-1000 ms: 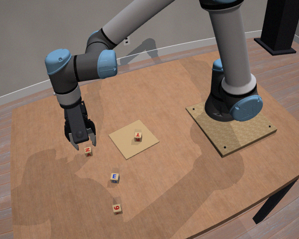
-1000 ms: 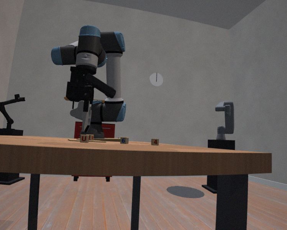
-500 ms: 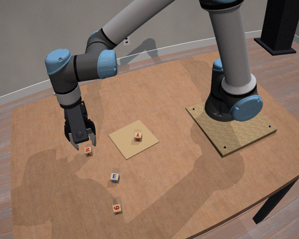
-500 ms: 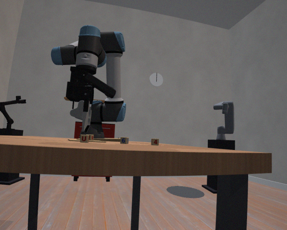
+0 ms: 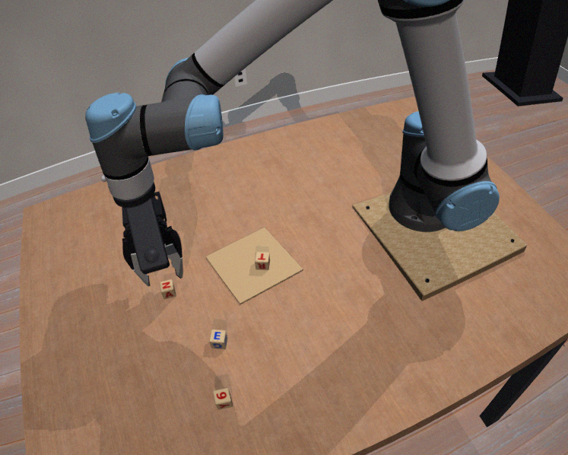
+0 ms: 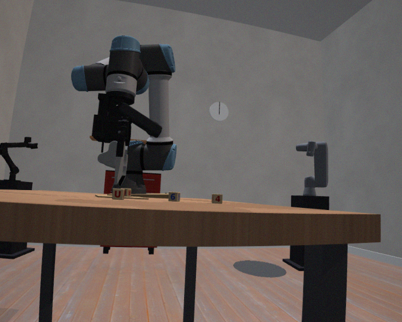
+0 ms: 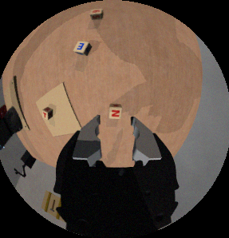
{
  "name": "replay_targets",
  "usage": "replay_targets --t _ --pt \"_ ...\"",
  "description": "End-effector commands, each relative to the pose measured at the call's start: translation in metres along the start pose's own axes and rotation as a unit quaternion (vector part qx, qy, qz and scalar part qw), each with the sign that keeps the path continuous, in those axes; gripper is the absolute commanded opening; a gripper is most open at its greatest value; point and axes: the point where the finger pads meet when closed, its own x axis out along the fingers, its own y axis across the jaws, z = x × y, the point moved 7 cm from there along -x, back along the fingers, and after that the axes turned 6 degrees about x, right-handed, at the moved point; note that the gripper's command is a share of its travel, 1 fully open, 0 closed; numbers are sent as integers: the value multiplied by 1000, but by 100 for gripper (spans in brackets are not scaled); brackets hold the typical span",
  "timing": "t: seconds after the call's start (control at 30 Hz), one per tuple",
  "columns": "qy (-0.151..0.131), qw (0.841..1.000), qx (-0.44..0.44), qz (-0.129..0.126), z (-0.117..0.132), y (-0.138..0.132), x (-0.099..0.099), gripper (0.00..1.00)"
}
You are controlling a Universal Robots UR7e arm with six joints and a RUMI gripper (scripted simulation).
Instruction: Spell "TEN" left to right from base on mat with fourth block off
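Presently, the gripper stands open, unladen; the N block lies just beyond its fingertips, near.

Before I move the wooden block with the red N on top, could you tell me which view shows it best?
The wrist view: the N block is near and unobstructed. Top shows it smaller; exterior shows only a side U.

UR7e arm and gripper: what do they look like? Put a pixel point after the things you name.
Arm: light grey tubes, dark grey joints, rounded blue caps. Gripper [image 5: 165,280] [image 6: 120,184] [image 7: 115,116]: bulky black body, two grey, tapering fingers [image 5: 176,262]. No cable stands out.
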Motion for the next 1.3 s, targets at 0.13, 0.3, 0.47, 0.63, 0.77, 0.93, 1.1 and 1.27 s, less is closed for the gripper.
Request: replay_targets --t 0.13,0.3,0.47,0.63,0.77,0.93,1.1,1.27 --pt "0 1000 1 -1 2 -1 2 37" --pt "0 1000 1 -2 2 -1 6 37" --pt "0 1000 1 -2 2 -1 14 37" --pt "0 1000 1 -2 2 -1 24 37" --pt "0 1000 1 -2 2 -1 27 37" --pt "0 1000 1 -2 2 -1 33 37" --pt "0 1000 1 -1 2 -1 34 37" --pt "0 1000 1 1 2 0 32 37"
